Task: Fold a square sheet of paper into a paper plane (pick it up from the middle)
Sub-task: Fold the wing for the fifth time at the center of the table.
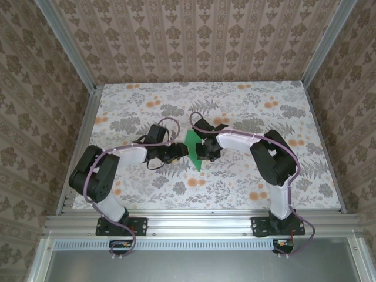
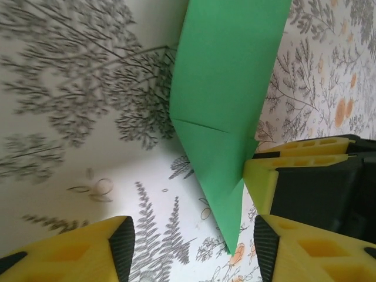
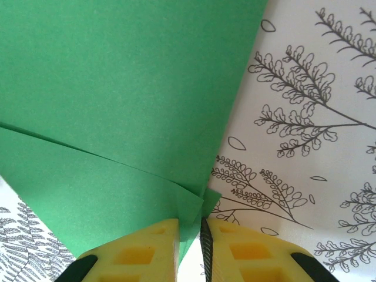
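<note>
The bright green sheet of paper [image 1: 192, 147] is folded into a slim, pointed paper plane shape and sits mid-table between both grippers. In the left wrist view the paper [image 2: 226, 88] narrows to a tip low in the frame. That tip lies beyond the pads of my left gripper [image 2: 194, 242], nearer the right pad; the jaws stand apart and touch nothing. My right gripper [image 3: 191, 229] is closing on a folded edge of the paper [image 3: 117, 88]. Its yellow fingers [image 2: 288, 170] meet the paper's right edge. From above, the left gripper [image 1: 178, 154] and right gripper [image 1: 207, 153] flank the paper.
The floral-patterned tabletop [image 1: 264, 176] spreads around the arms, bounded by aluminium rails [image 1: 82, 141] and patterned walls. Both arm bases are bolted at the near edge.
</note>
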